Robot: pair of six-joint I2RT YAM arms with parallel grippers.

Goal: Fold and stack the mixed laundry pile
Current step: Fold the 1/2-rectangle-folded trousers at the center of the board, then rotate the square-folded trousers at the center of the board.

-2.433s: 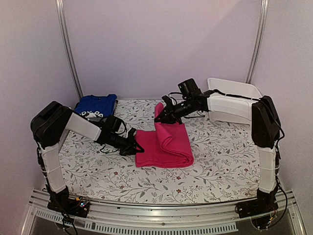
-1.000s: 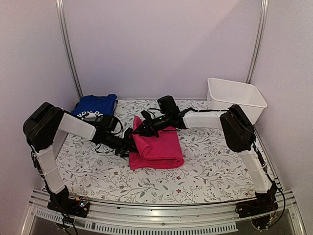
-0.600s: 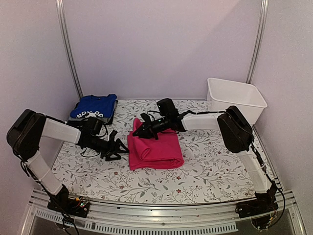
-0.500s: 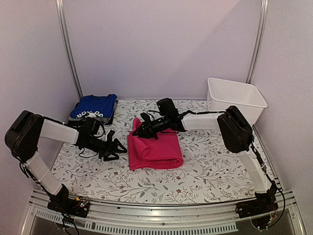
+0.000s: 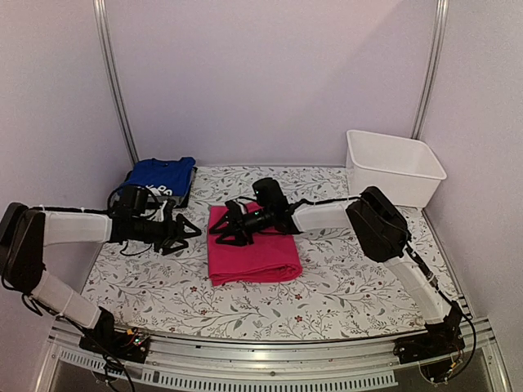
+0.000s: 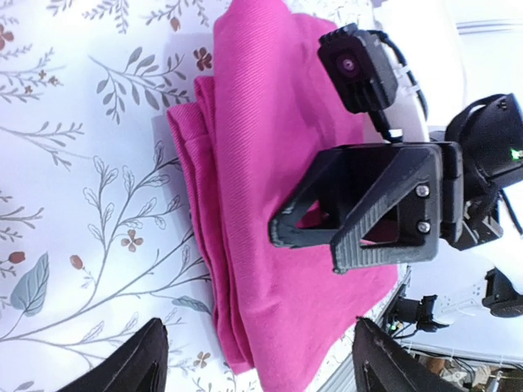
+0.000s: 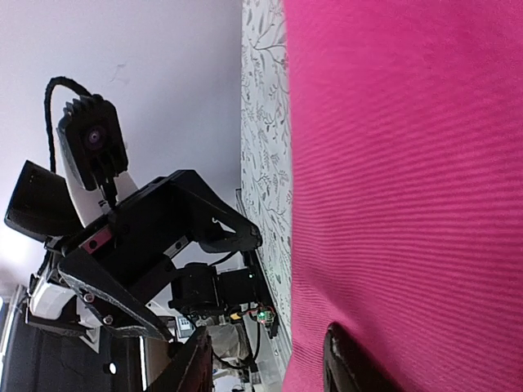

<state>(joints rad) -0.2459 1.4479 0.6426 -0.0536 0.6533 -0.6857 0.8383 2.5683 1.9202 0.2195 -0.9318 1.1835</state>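
Magenta folded garment [image 5: 253, 255] lies on floral cover [image 5: 351, 278]; right gripper [image 5: 222, 233] over its far-left corner, jaws partly apart, empty; left gripper [image 5: 186, 233] just left, wide open, empty.

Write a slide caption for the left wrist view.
Folded pink garment on floral table cover; right gripper open over it, left gripper open in foreground.

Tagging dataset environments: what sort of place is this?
Probably a lab test booth, not a home: bare walls with metal rails, aluminium base frame, floral table covering.
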